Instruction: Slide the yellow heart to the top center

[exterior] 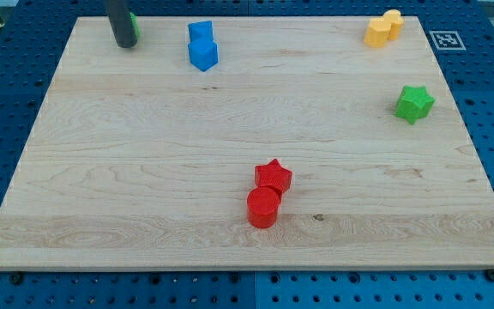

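Two yellow blocks touch each other at the board's top right: one (377, 33) to the left and one (393, 23) just behind it to the right. I cannot tell which of them is the heart. My tip (126, 44) rests on the board at the top left, far to the left of the yellow blocks. A green block (135, 27) is mostly hidden behind the rod, right beside the tip.
Two blue blocks (200, 33) (203, 55) sit together left of the top centre. A green star (413, 103) is at the right edge. A red star (273, 177) and a red rounded block (263, 208) touch at the lower middle. The wooden board (144, 172) lies on a blue pegboard.
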